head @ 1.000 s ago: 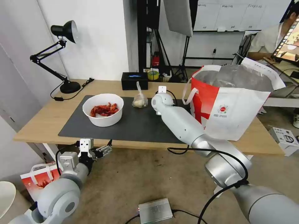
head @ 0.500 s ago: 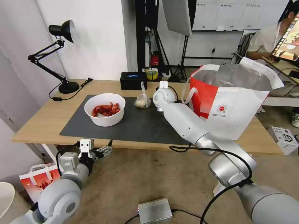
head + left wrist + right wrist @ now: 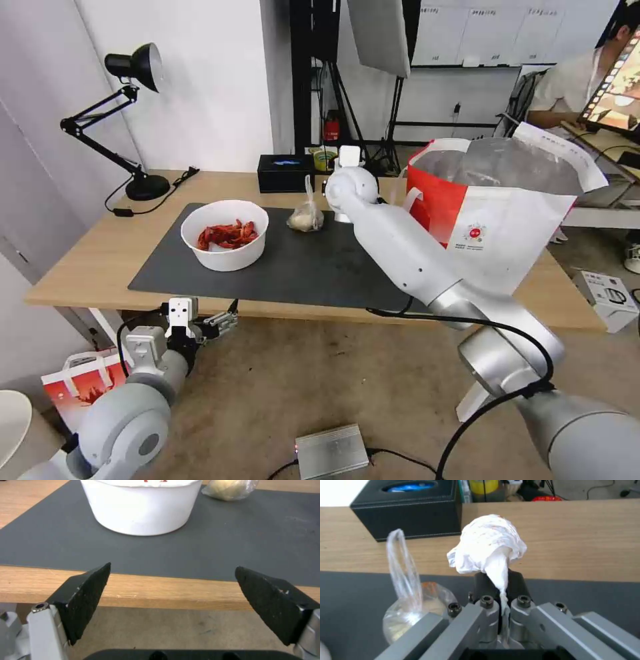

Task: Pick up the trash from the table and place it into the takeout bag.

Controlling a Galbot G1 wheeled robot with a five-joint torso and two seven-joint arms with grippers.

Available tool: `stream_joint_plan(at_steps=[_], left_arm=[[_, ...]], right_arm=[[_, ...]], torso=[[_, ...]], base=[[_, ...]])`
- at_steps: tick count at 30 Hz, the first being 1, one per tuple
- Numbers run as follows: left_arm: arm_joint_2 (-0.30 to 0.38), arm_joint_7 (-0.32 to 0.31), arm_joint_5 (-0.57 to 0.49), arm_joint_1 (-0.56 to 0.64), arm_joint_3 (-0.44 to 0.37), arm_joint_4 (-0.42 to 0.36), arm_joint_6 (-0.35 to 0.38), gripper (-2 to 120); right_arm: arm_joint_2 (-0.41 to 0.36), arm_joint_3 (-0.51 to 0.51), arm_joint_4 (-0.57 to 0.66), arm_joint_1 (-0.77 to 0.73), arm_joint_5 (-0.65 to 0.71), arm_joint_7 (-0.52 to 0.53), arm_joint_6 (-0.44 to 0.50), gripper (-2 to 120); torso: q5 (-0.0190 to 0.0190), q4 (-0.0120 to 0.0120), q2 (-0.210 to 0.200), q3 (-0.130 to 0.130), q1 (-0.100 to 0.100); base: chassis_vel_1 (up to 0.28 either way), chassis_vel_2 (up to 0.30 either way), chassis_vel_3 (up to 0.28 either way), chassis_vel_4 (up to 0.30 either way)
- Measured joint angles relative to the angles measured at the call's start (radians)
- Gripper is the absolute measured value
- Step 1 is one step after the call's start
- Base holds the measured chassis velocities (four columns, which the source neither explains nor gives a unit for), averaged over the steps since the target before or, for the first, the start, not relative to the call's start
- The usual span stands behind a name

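Gripping the crumpled white tissue [image 3: 488,542] by its twisted tail, the right end effector [image 3: 496,585] has both jaws pinched tight on it, above the far edge of the dark mat [image 3: 293,263], beside the knotted clear bag [image 3: 306,217]. Takeout bag [image 3: 507,220] stands on the counter [image 3: 80,260] to that arm's right, mouth open upward; judged: carry goes rightward and over the rim. Left end effector [image 3: 173,590] idles spread wide, just in front of the counter's near edge, facing the white bowl [image 3: 225,235].
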Motion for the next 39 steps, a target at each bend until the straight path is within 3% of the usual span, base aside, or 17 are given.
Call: stream_joint_plan(at_steps=[11,15,30,39], left_arm=[[-0.002,0.0,0.001,0.023,-0.019,-0.008,0.0,100],[-0.008,-0.001,0.004,0.025,-0.021,-0.008,0.0,100],[-0.014,-0.001,0.009,0.048,-0.042,-0.022,0.0,100],[-0.039,0.0,0.026,0.091,-0.074,-0.041,0.0,100]], right_arm=[[-0.094,-0.031,0.265,-0.016,0.068,0.087,-0.004,0],[-0.125,-0.039,0.353,-0.012,0.142,0.167,-0.024,0],[-0.273,0.003,0.551,-0.006,0.232,0.238,-0.032,0],[-0.322,0.013,0.599,0.037,0.287,0.264,-0.033,0]], torso=[[0.0,0.0001,0.0,0.0,0.0],[0.0001,0.0001,0.0,0.0,0.0],[0.0002,0.0,0.0,0.0,0.0],[0.0,0.0004,0.0,0.0,0.0]], base=[[0.0,0.0,0.0,0.0],[0.0,0.0,0.0,0.0],[0.0,0.0,0.0,0.0],[0.0,0.0,0.0,0.0]])
